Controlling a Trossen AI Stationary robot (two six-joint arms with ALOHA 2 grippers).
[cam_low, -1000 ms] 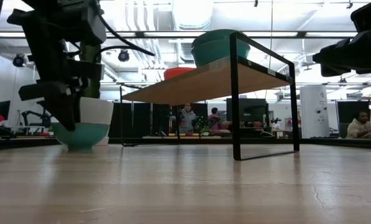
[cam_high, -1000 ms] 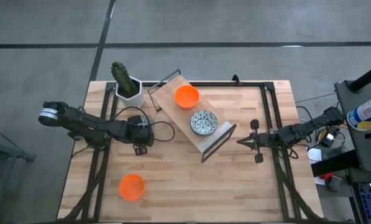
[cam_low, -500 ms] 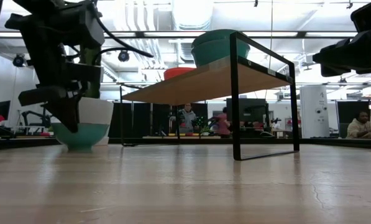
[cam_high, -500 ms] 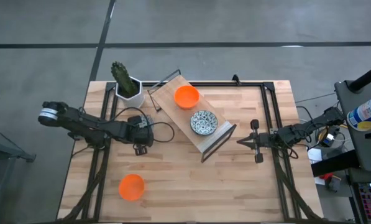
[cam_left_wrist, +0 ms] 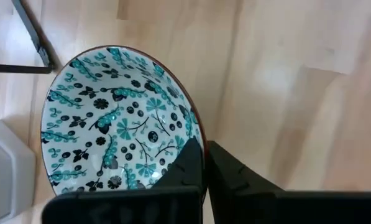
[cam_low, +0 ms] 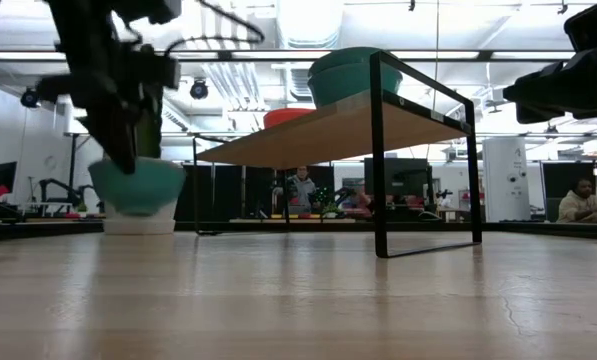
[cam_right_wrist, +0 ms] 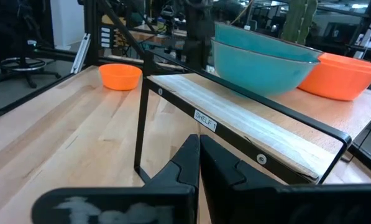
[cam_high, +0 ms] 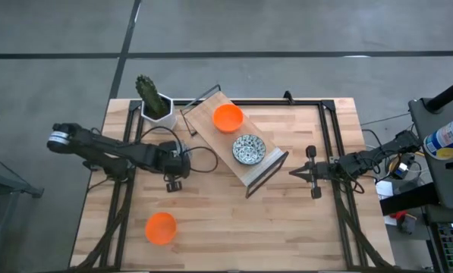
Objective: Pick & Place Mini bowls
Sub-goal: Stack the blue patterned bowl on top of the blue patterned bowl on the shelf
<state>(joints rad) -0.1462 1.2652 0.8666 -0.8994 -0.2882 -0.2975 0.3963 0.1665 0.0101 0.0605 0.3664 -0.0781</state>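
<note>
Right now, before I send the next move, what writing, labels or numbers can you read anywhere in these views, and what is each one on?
"SHELF 1": on a small white sticker on the front edge of the wooden shelf, read in the right wrist view.
The container beside the table in the high view has a blue and yellow label; too small to read.
No other readable text.

My left gripper (cam_left_wrist: 204, 163) fingers are matt black plastic, clamped on a glossy glazed ceramic bowl (cam_left_wrist: 117, 124). The table (cam_high: 234, 220) is smooth, satin-finished wood planking. The shelf (cam_right_wrist: 247, 121) pairs pale wood with black metal framing.
</note>
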